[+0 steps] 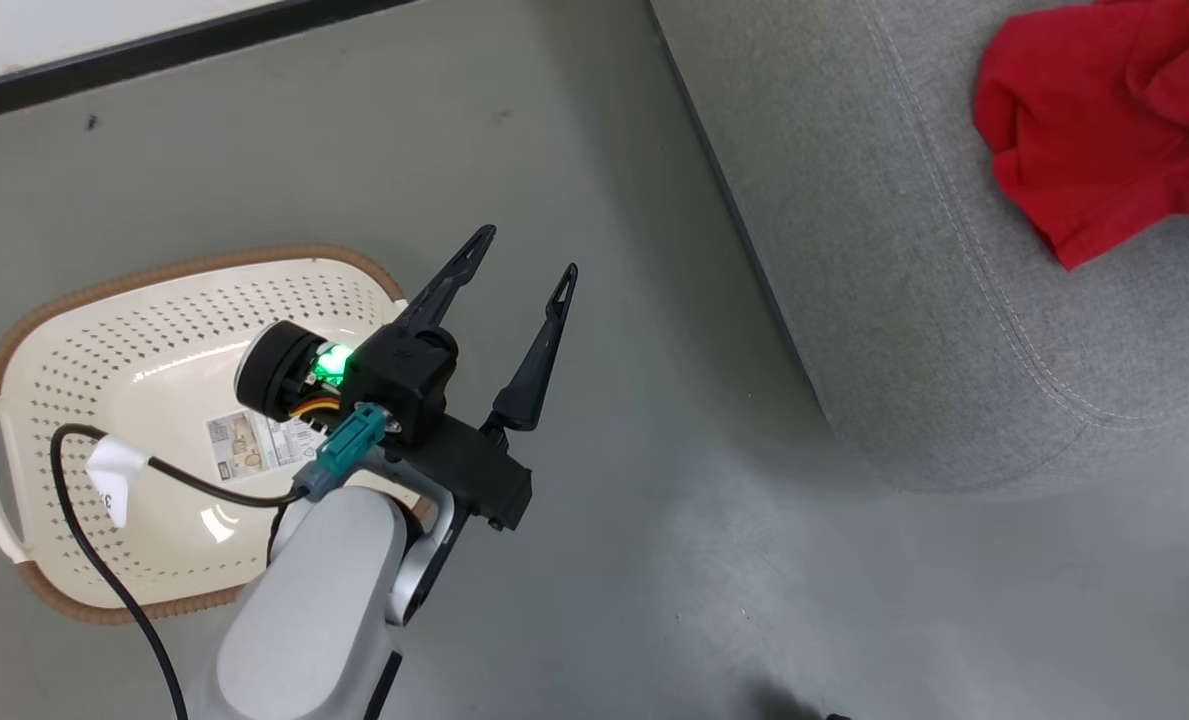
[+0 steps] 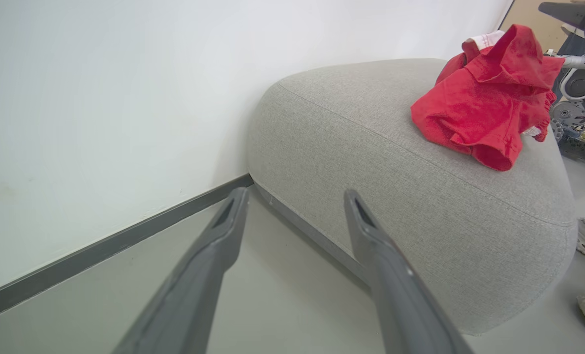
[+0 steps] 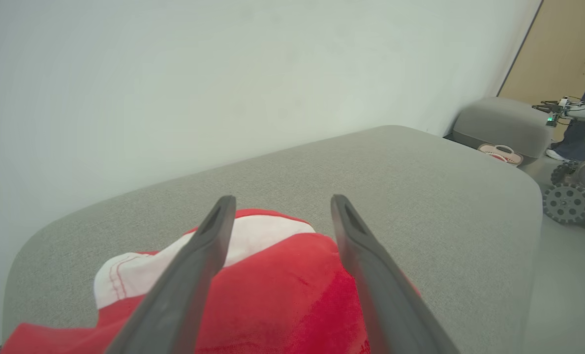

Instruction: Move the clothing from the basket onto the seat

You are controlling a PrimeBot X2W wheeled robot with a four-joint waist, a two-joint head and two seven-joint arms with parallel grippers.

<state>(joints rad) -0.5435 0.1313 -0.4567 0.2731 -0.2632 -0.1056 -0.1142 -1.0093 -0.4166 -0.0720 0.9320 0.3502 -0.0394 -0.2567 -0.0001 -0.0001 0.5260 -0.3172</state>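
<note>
My left gripper [image 1: 526,252], just left of centre in the head view, is spread wide and holds nothing, above the basket [image 1: 154,330] rim. My right gripper [image 3: 282,199], also wide, hangs over the red clothing [image 1: 1104,130] heaped on the seat [image 1: 954,300] at upper right. The clothing looks light and floppy; I'd pinch a raised fold.

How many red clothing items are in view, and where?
1 red heap of clothing that I can separate, lying on the seat; folds may hide more garments in it. The basket shows none, though the left arm covers part of it.
</note>
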